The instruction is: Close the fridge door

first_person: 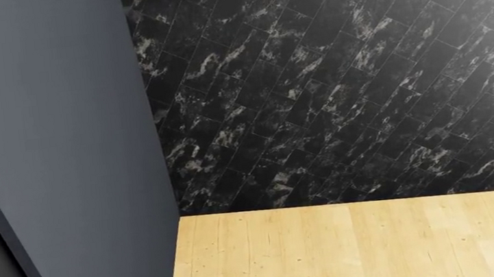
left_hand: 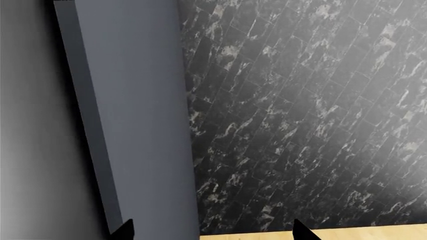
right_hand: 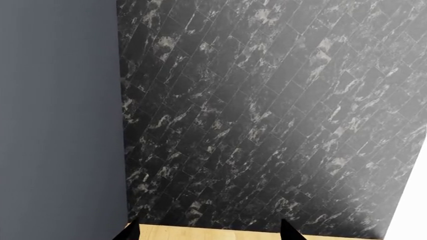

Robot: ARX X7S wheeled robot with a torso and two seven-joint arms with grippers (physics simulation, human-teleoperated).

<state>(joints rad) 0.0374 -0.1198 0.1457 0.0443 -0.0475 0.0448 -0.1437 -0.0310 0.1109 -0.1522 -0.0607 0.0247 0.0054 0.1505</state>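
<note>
Presumably the fridge door (first_person: 55,152), a tall rigid slab swung out at the far left, needs flat pushing; left gripper (left_hand: 213,232) and right gripper (right_hand: 210,231) spread, empty.

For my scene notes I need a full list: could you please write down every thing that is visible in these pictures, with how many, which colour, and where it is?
fridge door: 1, grey metallic surface, at the far left edge of the head view; no handle in view.
fridge side: 1, grey-blue panel, standing at the left of the head view.
wall: 1, black marble-look tiles with white veins, behind and to the right of the door.
floor: 1, light wood surface, below the wall, to the right of the door.
left gripper: 1, black, only two fingertips show, spread apart, holding nothing, one tip close to the fridge side's edge.
right gripper: 1, black, only two fingertips show, spread apart, holding nothing, above the wooden surface.
</note>
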